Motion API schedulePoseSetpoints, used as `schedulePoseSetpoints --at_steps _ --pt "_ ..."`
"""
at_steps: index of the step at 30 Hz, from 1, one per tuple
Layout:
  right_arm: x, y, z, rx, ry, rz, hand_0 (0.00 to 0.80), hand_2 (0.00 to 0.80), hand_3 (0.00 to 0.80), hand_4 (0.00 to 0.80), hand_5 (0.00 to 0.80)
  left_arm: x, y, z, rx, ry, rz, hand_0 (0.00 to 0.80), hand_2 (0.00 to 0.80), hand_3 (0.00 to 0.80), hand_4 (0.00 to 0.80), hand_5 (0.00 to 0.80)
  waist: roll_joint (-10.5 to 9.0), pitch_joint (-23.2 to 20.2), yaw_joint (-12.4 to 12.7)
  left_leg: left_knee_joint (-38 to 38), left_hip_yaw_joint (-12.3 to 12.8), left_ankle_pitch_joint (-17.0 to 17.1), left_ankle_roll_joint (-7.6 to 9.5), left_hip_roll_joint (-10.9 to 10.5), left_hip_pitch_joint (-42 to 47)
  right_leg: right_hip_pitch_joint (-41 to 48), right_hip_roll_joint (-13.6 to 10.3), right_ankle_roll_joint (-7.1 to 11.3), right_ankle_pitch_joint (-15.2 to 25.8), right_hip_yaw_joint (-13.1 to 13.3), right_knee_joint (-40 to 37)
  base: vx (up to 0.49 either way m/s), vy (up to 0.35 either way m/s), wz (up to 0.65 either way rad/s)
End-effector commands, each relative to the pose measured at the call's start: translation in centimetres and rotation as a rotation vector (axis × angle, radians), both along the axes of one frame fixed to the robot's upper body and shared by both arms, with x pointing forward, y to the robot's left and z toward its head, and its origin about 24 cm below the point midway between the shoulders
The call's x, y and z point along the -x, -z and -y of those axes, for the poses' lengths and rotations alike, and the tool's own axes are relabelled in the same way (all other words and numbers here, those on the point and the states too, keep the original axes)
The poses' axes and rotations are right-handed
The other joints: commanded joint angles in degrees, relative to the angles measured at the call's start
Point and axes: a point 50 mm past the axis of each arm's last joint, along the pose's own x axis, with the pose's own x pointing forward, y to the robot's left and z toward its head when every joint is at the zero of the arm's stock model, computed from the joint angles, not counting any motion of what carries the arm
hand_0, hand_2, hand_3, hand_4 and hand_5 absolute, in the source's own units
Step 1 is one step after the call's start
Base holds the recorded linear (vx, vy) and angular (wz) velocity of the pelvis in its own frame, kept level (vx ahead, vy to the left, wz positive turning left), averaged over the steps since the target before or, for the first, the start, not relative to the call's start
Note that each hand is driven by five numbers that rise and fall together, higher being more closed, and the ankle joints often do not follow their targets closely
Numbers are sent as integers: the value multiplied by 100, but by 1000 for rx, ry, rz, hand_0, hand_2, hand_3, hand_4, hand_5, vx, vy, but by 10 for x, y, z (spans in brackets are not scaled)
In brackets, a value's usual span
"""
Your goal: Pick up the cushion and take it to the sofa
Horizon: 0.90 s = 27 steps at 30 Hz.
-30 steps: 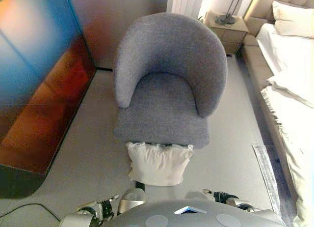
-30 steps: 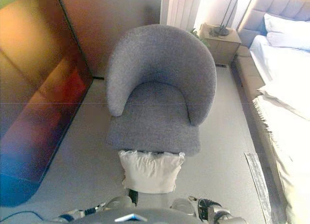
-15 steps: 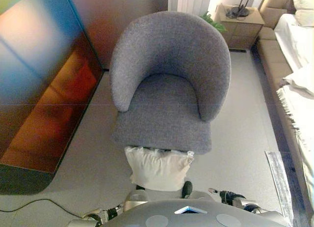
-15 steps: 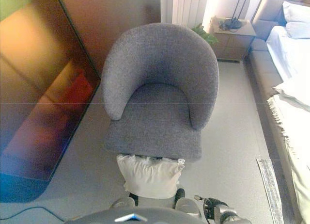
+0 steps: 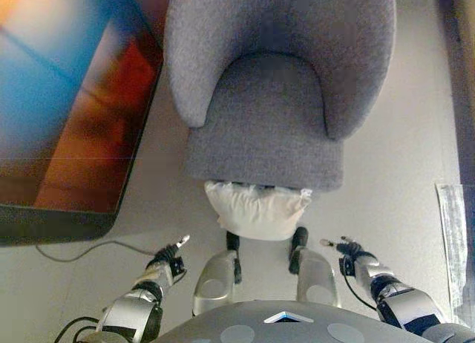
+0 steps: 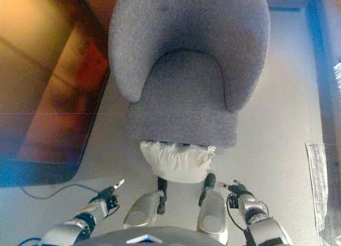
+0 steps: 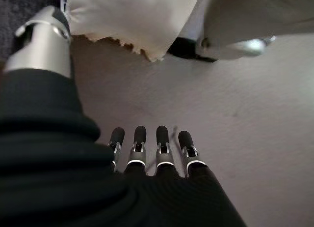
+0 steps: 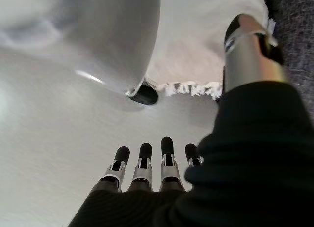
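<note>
A cream cushion point(image 5: 256, 209) with a frilled edge lies on the floor, leaning against the front of the grey armchair point(image 5: 267, 113). My left hand point(image 5: 169, 257) hangs low over the floor to the cushion's left, its fingers point(image 7: 140, 143) straight and holding nothing. My right hand point(image 5: 349, 250) hovers to the cushion's right, also with straight, empty fingers point(image 8: 142, 158). Both hands are a short way from the cushion and touch nothing. Each wrist view shows the cushion point(image 7: 132, 15) point(image 8: 206, 45) past the thumb.
A dark glossy cabinet point(image 5: 67, 113) runs along the left, close to the armchair's side. A pale strip point(image 5: 453, 232) lies on the floor at the far right. Bare grey floor spreads on both sides of the cushion.
The camera has tipped down and come closer, so the bed and nightstand have left the picture. Both hands now reach out beside the cushion. The cushion has stayed in place.
</note>
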Motion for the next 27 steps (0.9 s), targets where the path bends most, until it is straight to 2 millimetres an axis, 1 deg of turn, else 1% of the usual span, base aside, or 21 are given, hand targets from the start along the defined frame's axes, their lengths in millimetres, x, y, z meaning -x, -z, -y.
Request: schedulePoseSetpoints --at_steps 1,4,6,7,8,10,12,13,15,16,20,23,24,27 --pt "-45 -25 -22 -21 0 229 0 0 0 0 0 -29 -14 7 -9 -28 103 0 0 0 0 0 -272 469 -86 869 70 -330 261 -110 -682 -84 -43 63 407 204 -330 -111 50 7" --pt "-69 -44 -26 -3 -18 326 0 0 0 0 0 -45 -23 8 -6 -60 140 0 0 0 0 0 -249 709 -171 1328 102 -393 271 -86 -1318 -721 -50 22 355 326 119 -104 95 -2" --pt "-79 -53 -27 8 -24 368 0 0 0 0 0 -52 -28 8 2 -79 161 0 0 0 0 0 -237 812 -201 1509 116 -417 255 -69 -1584 -955 -58 8 325 364 289 -70 116 -4" --pt "-90 -65 -27 16 -22 420 0 0 0 0 0 -63 -36 8 2 -95 199 0 0 0 0 0 -196 942 -232 1795 101 -591 215 -19 -1870 -1250 -56 28 115 457 666 -55 126 -8" --pt "-95 -70 -27 20 -21 447 0 0 0 0 0 -70 -41 8 -3 -95 221 0 0 0 0 0 -175 986 -246 1904 107 -602 222 8 -2028 -1421 -48 3 40 505 867 -52 128 -14" --pt "-106 -84 -25 34 -23 504 0 0 0 0 0 -85 -53 7 -12 -93 278 0 0 0 0 0 -153 1106 -279 2217 69 -662 216 40 -2432 -1808 -53 -20 -36 609 1185 -75 69 -8" --pt "-113 -93 -25 37 -16 544 0 0 0 0 0 -95 -62 10 -12 -95 330 0 0 0 0 0 -137 1175 -294 2432 43 -712 216 46 -2686 -2049 -67 -35 -79 655 1417 -62 44 3" --pt "-119 -102 -25 41 -15 585 0 0 0 0 0 -103 -71 11 -16 -93 378 0 0 0 0 0 -126 1247 -302 2661 17 -766 222 54 -2963 -2301 -83 -60 -127 691 1654 -83 28 1" --pt "-127 -114 -25 46 -17 639 0 0 0 0 0 -115 -84 12 -28 -79 450 0 0 0 0 0 -122 1316 -312 3017 -11 -875 248 57 -3323 -2642 -125 -88 -199 730 2005 -90 14 3" --pt "-132 -121 -25 51 -19 669 0 0 0 0 0 -121 -91 13 -40 -76 484 0 0 0 0 0 -127 1363 -315 3303 -15 -950 264 73 -3593 -2911 -162 -99 -241 733 2300 -75 12 5" --pt "-140 -138 -25 61 -27 744 0 0 0 0 0 -132 -107 10 -52 -72 581 0 0 0 0 0 -138 1460 -321 4204 -39 -1272 319 84 -4279 -3612 -222 -134 -429 798 3149 -50 17 5" --pt "-149 -149 -34 65 -13 777 0 0 0 0 0 -139 -120 13 -65 -74 651 0 0 0 0 0 -116 1550 -299 4832 -37 -1493 352 96 -4764 -4129 -259 -138 -546 870 3713 -35 0 -2" --pt "-150 -151 -34 66 -12 784 0 0 0 0 0 -141 -124 12 -69 -81 673 0 0 0 0 0 -119 1570 -300 5008 -40 -1569 360 107 -4886 -4258 -267 -140 -590 892 3854 0 0 0" --pt "-152 -157 -25 75 -9 802 0 0 0 0 0 -145 -135 5 -95 -112 727 0 0 0 0 0 -130 1621 -309 5533 -73 -1770 372 133 -5278 -4639 -274 -138 -717 948 4254 0 0 0"
